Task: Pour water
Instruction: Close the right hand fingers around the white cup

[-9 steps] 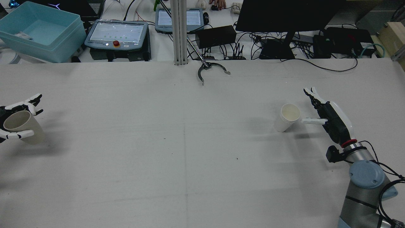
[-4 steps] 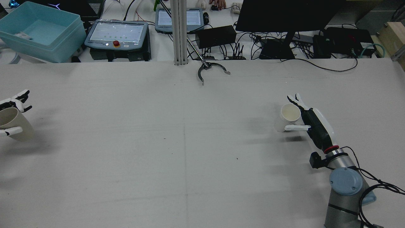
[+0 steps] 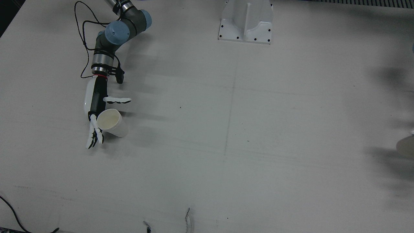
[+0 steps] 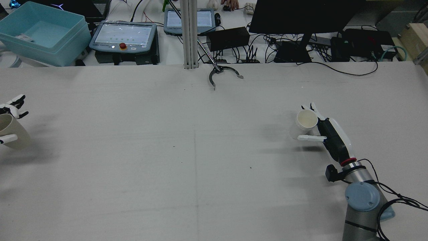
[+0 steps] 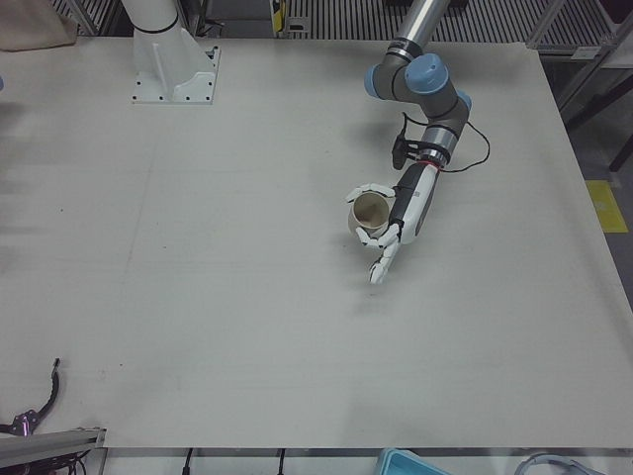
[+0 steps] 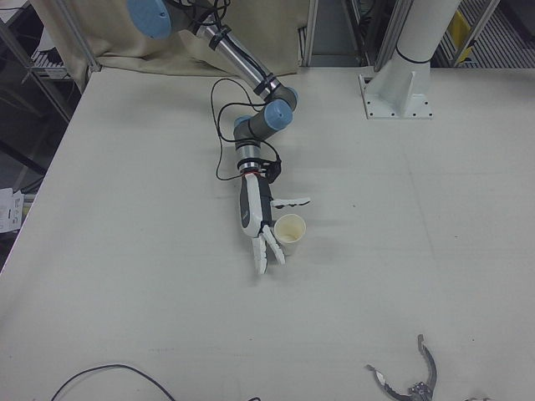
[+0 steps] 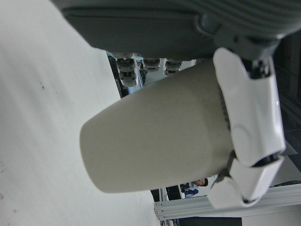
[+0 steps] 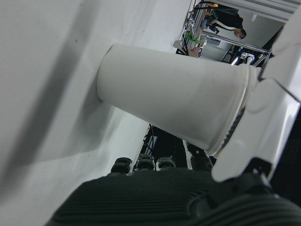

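A white paper cup [image 4: 306, 123] stands upright on the table's right half, also seen as the white cup [image 3: 112, 123] [image 6: 290, 231] [image 8: 174, 99]. My right hand [image 4: 326, 132] [image 3: 95, 108] [image 6: 261, 224] is open beside it, thumb on one side and straight fingers on the other, with the cup in the gap. At the far left edge my left hand [image 4: 11, 103] [image 5: 404, 210] is shut on a beige cup [image 4: 11, 134] [image 5: 371, 212] [image 7: 155, 146]. That cup is upright and held a little above the table.
A metal grabber tool [image 4: 222, 73] lies at the table's far middle edge. Behind it are a teal bin [image 4: 43, 33], two control pendants [image 4: 123, 35], a monitor [image 4: 301, 16] and cables. A white arm pedestal [image 3: 245, 21] is bolted at the robot's side.
My right hand slid towards the white cup until it sat between thumb and fingers. My left hand carried the beige cup further left, nearly out of the rear view.
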Controlling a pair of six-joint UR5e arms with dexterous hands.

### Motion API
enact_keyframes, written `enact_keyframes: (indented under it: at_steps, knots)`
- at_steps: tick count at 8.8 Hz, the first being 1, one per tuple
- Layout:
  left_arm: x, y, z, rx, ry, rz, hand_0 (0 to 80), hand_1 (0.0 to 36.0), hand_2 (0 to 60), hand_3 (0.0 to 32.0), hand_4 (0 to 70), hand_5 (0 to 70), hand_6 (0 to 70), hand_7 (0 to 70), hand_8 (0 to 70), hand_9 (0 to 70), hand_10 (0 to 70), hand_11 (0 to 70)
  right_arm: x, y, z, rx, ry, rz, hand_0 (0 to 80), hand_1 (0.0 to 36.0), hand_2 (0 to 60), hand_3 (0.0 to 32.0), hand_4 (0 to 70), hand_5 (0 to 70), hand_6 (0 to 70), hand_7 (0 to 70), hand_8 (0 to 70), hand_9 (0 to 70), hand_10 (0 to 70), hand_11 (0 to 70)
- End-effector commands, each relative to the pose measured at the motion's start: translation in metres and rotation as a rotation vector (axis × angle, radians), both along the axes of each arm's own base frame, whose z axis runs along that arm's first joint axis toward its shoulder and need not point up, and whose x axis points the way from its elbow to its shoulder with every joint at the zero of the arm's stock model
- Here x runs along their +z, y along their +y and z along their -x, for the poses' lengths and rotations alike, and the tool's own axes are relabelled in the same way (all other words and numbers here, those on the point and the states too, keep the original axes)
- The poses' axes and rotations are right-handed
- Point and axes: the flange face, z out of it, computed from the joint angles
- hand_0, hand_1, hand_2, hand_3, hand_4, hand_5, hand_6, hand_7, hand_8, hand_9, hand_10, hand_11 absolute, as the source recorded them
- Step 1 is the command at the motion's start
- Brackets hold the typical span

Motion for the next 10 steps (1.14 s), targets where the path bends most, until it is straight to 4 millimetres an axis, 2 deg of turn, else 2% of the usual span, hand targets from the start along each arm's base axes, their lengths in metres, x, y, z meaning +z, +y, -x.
enact_keyframes:
  at_steps: [1,6,10]
  knots:
    - [0.003,0.003,0.007,-0.007,-0.002,0.001,50.0,36.0,60.0,0.0,32.1,60.5,3.4,7.3,2.5,4.9,7.2,13.2,-0.004,-0.011,-0.013,0.038,-0.062,0.002,46.9,11.6,2.0,0.0,5.2,1.7,2.3,1.9,4.1,3.9,2.4,4.7]
    - [0.004,0.006,0.009,-0.009,-0.005,0.003,50.7,36.0,60.0,0.0,32.6,61.0,3.6,7.5,2.6,5.0,7.1,13.1,0.000,-0.009,-0.014,0.056,-0.058,0.010,46.6,11.5,3.0,0.0,5.9,2.8,3.0,3.2,3.5,3.2,1.8,3.9]
    - [0.019,0.022,0.029,-0.021,-0.011,0.013,50.7,36.0,60.0,0.0,32.4,60.2,3.2,7.0,2.5,4.8,7.1,13.1,-0.008,-0.014,-0.004,0.056,-0.020,-0.006,46.6,11.3,3.2,0.0,6.7,2.4,3.6,3.7,4.0,4.3,2.5,4.9]
